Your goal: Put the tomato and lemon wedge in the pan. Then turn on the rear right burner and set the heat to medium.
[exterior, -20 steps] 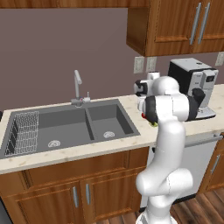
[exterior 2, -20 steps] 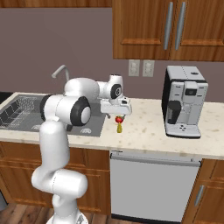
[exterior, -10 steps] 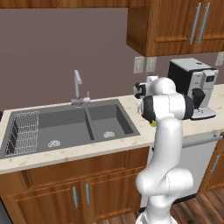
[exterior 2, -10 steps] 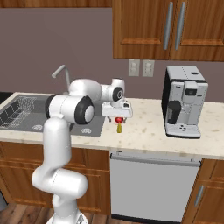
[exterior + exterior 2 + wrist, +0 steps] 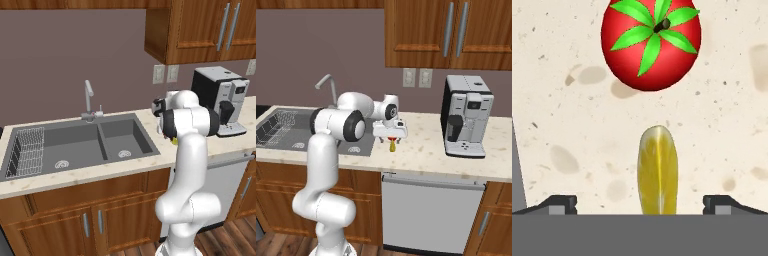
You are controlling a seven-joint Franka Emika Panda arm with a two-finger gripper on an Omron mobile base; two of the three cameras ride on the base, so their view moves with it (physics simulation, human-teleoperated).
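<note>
Fingertips point(image 5: 562, 202) of the gripper point(image 5: 640, 206) stand fully apart at the near edge of the hand view, one on each side of the lemon wedge point(image 5: 657, 170), and nothing is held between them. The wedge lies on its rind on the countertop point(image 5: 557, 100), long axis pointing away from the hand, thin inner edge up. It is judged light, slightly soft and wet-skinned, so likely slippery; the best hold is across its two flat cut faces at mid-length, with the jaws closed gently.

Just beyond the wedge, apart from it, sits the tomato point(image 5: 651, 42), a glossy red ball with a green leafy calyx and dark stem on top. It is judged smooth, rounded and prone to roll or squirt out; grip across its widest part, below the calyx.

The countertop is a flat, beige, speckled stone-like slab. In the right base view the gripper point(image 5: 390, 138) hangs low over the wedge point(image 5: 391, 146), between the grey double sink point(image 5: 286, 131) and the coffee machine point(image 5: 465, 116).
</note>
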